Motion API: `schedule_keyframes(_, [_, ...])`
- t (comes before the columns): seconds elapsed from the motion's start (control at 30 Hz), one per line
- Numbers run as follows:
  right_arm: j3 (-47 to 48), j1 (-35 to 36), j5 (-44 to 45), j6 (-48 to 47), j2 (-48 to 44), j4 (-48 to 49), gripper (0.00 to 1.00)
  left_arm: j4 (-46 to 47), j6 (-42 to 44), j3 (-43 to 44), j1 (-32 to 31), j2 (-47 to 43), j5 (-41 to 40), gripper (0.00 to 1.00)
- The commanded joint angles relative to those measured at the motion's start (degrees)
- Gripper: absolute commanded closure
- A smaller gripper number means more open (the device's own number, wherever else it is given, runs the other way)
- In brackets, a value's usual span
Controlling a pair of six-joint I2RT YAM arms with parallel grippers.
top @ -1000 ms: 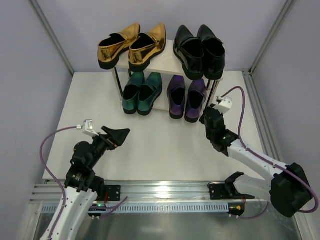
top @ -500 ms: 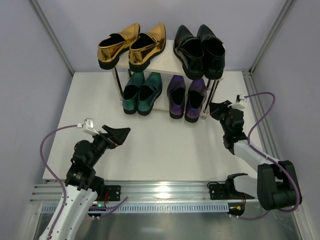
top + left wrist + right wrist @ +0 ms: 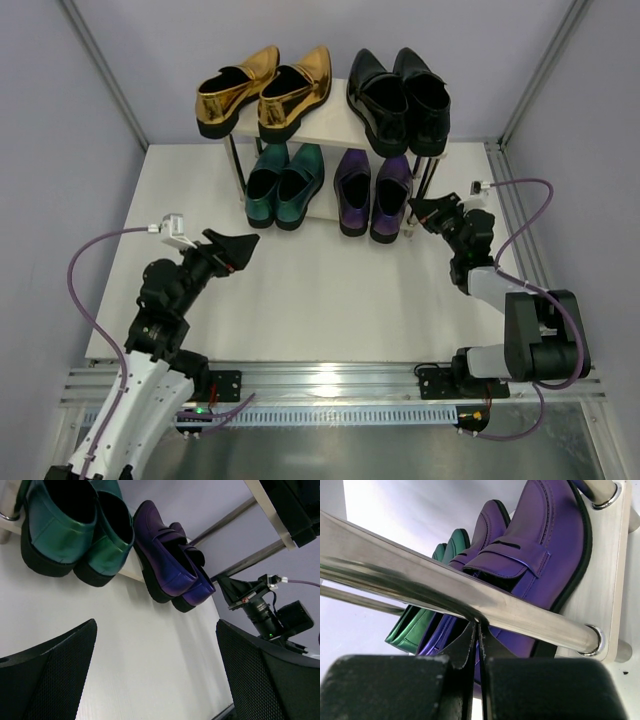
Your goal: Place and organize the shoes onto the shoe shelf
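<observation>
All the shoes sit on the shoe shelf (image 3: 325, 128). The gold pair (image 3: 265, 90) and black pair (image 3: 400, 100) are on its top board. The teal pair (image 3: 285, 185) and purple pair (image 3: 373, 192) are on the lower board. My right gripper (image 3: 420, 213) is shut and empty beside the shelf's front right post. In the right wrist view its tips (image 3: 479, 625) reach the metal post (image 3: 520, 612), with the purple shoes (image 3: 540, 545) behind. My left gripper (image 3: 235, 250) hangs open over bare table. Its fingers (image 3: 55, 675) frame the teal pair (image 3: 70, 525) and purple pair (image 3: 170, 565).
The white table (image 3: 320, 290) lies between grey side walls with metal frame bars. A rail (image 3: 320, 385) with the arm bases runs along the near edge. Purple cables loop off both wrists. The left wrist view shows the right arm (image 3: 260, 605) by the shelf.
My right arm has moved slightly toward the shelf and its wrist has turned, bringing the shut gripper from the purple shoes' heel to the shelf's front right post. The left arm rose slightly.
</observation>
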Motion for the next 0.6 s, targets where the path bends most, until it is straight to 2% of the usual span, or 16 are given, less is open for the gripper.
schedule_keyframes(0.0, [5.0,-2.8,2.8,-0.5,0.8,1.2,0.96,3.4,5.2,6.3,0.1,4.0,-3.7,0.00])
schedule_keyframes(0.13, [9.3,-4.3,4.5,-2.9,1.6,-4.5,0.96,3.4,9.3,13.4,0.1,10.3,-6.3,0.00])
schedule_keyframes(0.37, [15.0,-8.6,1.1,-3.7,3.7,-9.5,0.96,2.8,13.2,23.8,0.1,16.8,-11.4,0.00])
schedule_keyframes(0.5, [16.6,-9.3,0.1,-6.4,2.0,-13.1,0.96,-0.9,14.7,28.5,0.0,16.2,-21.5,0.00])
schedule_keyframes(0.57, [16.9,-9.3,-1.2,-8.0,-1.6,-17.1,0.96,-2.0,15.5,30.3,0.0,15.1,-31.9,0.01])
